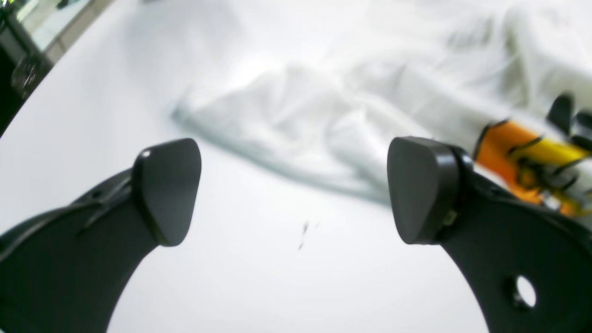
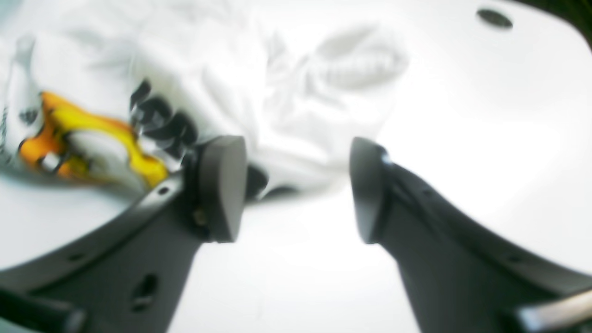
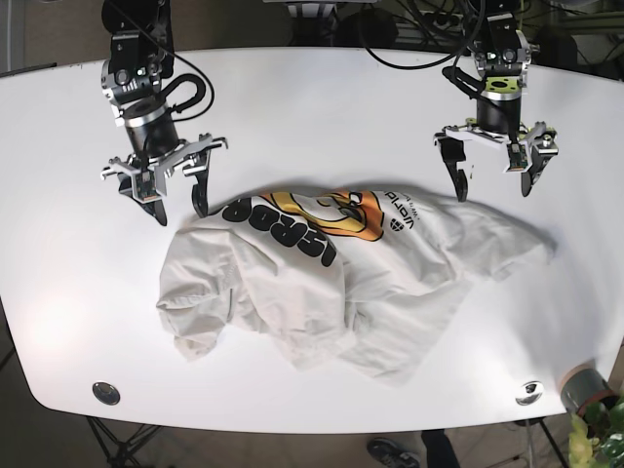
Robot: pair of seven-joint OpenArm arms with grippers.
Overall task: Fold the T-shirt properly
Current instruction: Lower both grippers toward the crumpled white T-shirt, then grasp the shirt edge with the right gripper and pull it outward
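Observation:
A white T-shirt [image 3: 331,278] with an orange, yellow and black print lies crumpled in the middle of the white table [image 3: 322,107]. In the base view my left gripper [image 3: 495,187] hovers open just above the shirt's upper right part. My right gripper [image 3: 179,207] hangs open over the shirt's upper left corner. The left wrist view shows wide-apart fingers [image 1: 169,189] over bare table, with the T-shirt's [image 1: 314,115] rumpled hem just beyond them. The right wrist view shows open fingers [image 2: 222,185] near the T-shirt's [image 2: 259,74] printed edge. Neither holds cloth.
A round hole [image 3: 105,392] sits near the table's front left edge and another hole [image 3: 529,390] near the front right. Cables [image 3: 409,39] run along the far edge. A small potted plant [image 3: 590,400] stands beyond the front right corner.

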